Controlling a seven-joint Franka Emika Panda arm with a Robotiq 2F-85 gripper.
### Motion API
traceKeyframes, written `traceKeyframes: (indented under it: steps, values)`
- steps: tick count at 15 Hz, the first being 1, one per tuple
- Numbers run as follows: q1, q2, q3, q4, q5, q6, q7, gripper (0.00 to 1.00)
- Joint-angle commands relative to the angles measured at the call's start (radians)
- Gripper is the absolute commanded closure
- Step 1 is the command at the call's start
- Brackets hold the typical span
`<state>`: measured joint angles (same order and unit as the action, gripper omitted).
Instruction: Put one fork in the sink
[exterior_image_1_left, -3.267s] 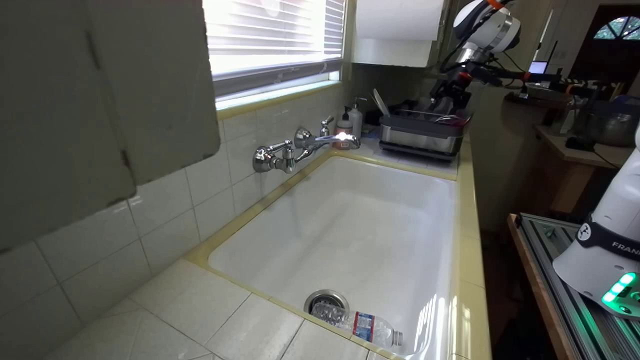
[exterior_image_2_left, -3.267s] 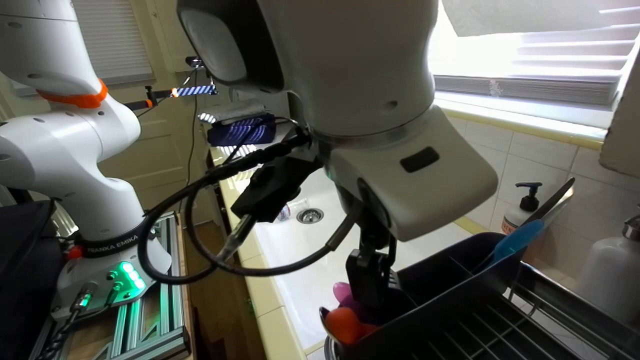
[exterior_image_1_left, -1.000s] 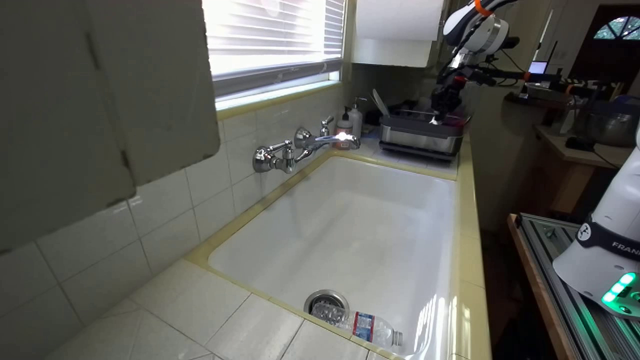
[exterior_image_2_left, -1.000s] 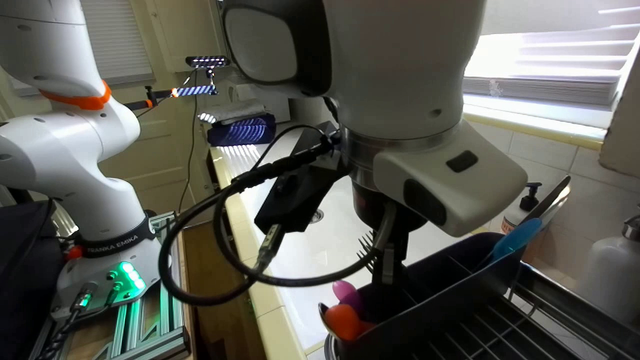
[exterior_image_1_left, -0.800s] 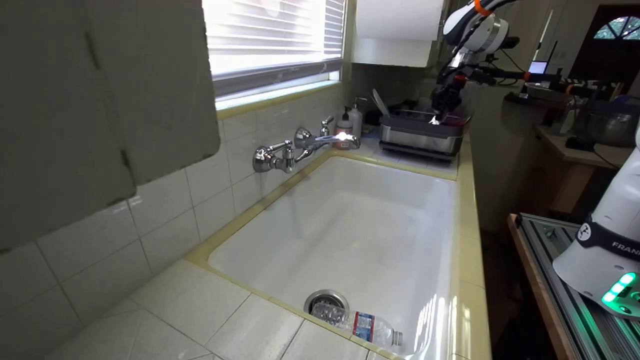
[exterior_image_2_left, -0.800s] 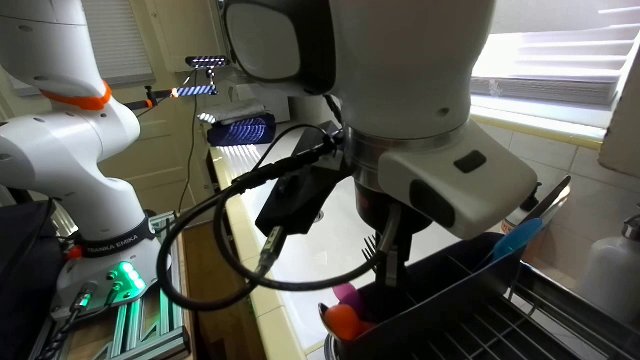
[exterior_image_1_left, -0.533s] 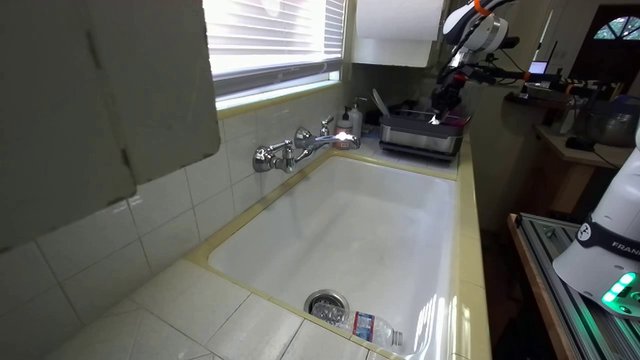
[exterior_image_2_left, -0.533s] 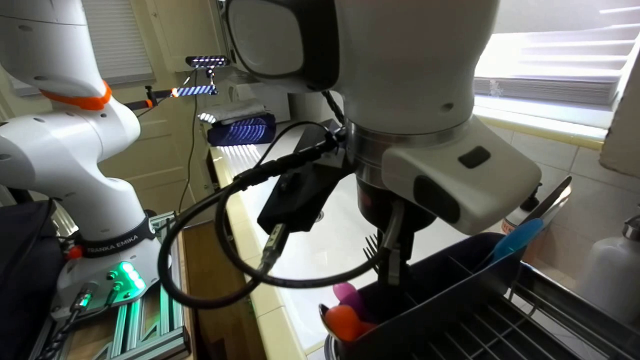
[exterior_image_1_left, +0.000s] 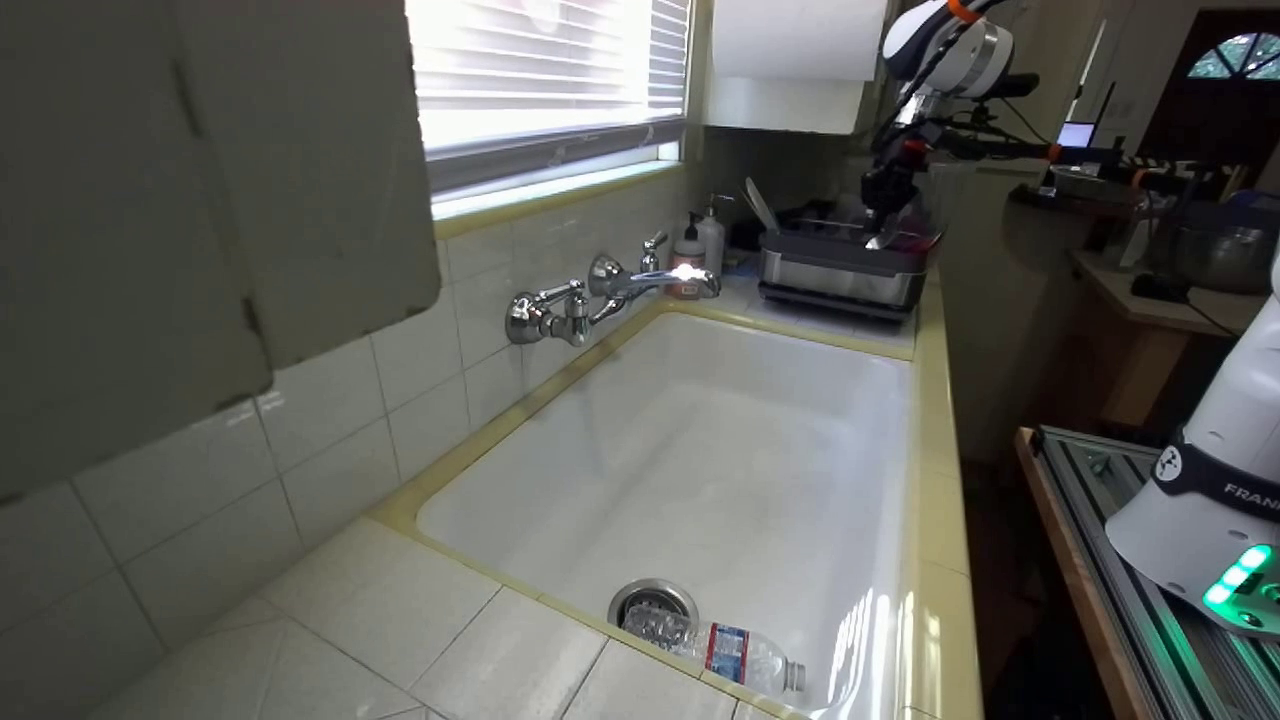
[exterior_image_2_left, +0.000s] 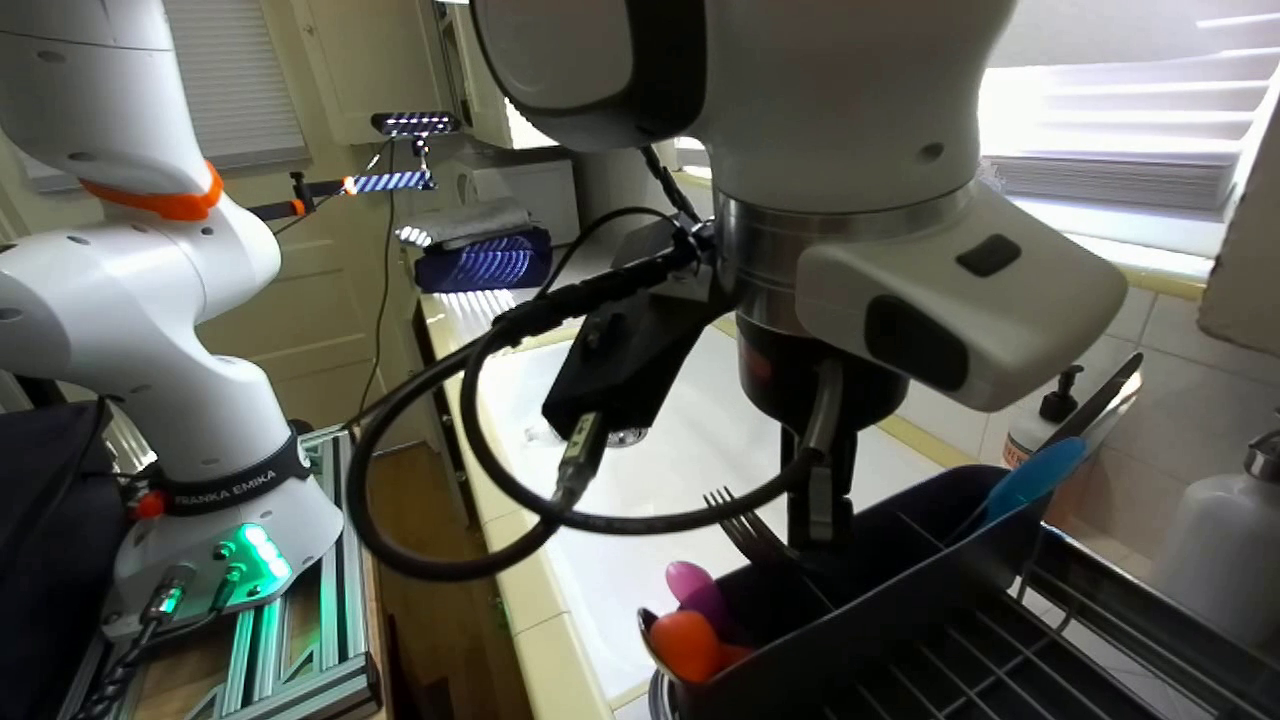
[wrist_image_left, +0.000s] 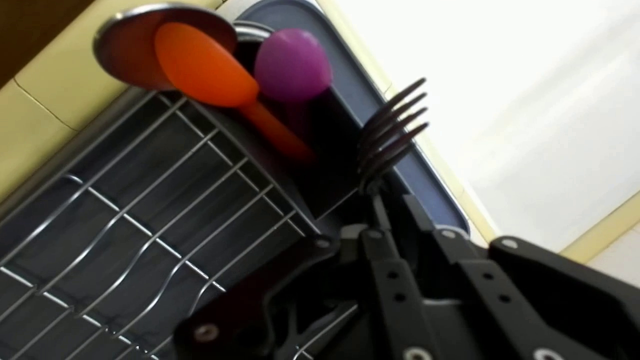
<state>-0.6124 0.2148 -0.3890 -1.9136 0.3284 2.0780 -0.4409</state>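
Observation:
The fork (wrist_image_left: 371, 162) leans out of a dark utensil holder (exterior_image_2_left: 905, 590), its tines toward the sink (wrist_image_left: 545, 95). In an exterior view the fork (exterior_image_2_left: 752, 533) slants, its tines at upper left and its neck running in at the fingertips. My gripper (wrist_image_left: 397, 206) is just above the holder, its fingers close together with a narrow dark gap. Whether the fork's handle is pinched between them or passes behind one finger is hidden. An exterior view shows the gripper (exterior_image_1_left: 876, 220) over the dish rack, beyond the far end of the sink (exterior_image_1_left: 720, 460).
An orange spoon (wrist_image_left: 205, 65) and a purple one (wrist_image_left: 292, 65) stand in the holder near the fork. A blue utensil (exterior_image_2_left: 1035, 485) and a knife rise at its other end. A bottle (exterior_image_1_left: 728, 650) lies by the drain. The tap (exterior_image_1_left: 655, 283) reaches over the sink.
About three seconds ago my gripper was down in the holder; it has closed, with the fork's tines now showing beside it. Over the last half second it shifted a little and the fork tilted more.

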Motion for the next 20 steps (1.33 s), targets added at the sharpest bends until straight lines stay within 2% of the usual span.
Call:
traceKeyframes:
  steps: [1, 2, 3, 4, 8, 13, 15, 16, 17, 18, 20]
  values:
    - [-0.001, 0.001, 0.004, 0.01, -0.02, -0.01, 0.003, 1.0]
    - [0.0, 0.002, 0.004, 0.01, -0.023, -0.01, 0.007, 0.73]
    - [0.0, 0.002, 0.005, 0.009, -0.025, -0.009, 0.007, 0.74]
    - [0.001, 0.002, 0.005, 0.009, -0.028, -0.01, 0.007, 0.71]
    - [0.002, -0.001, 0.001, 0.012, -0.051, -0.018, 0.015, 0.4]
    - [0.006, 0.001, -0.001, 0.019, -0.083, -0.084, 0.055, 0.02]
    - [0.007, 0.003, 0.001, 0.019, -0.082, -0.111, 0.066, 0.0]
    - [0.007, 0.003, 0.002, 0.021, -0.079, -0.122, 0.069, 0.08]
    - [0.007, 0.001, 0.002, 0.021, -0.073, -0.132, 0.07, 0.26]
    - [0.007, 0.0, 0.002, 0.022, -0.073, -0.137, 0.072, 0.27]
    - [0.008, -0.007, 0.001, 0.02, -0.071, -0.14, 0.074, 0.41]
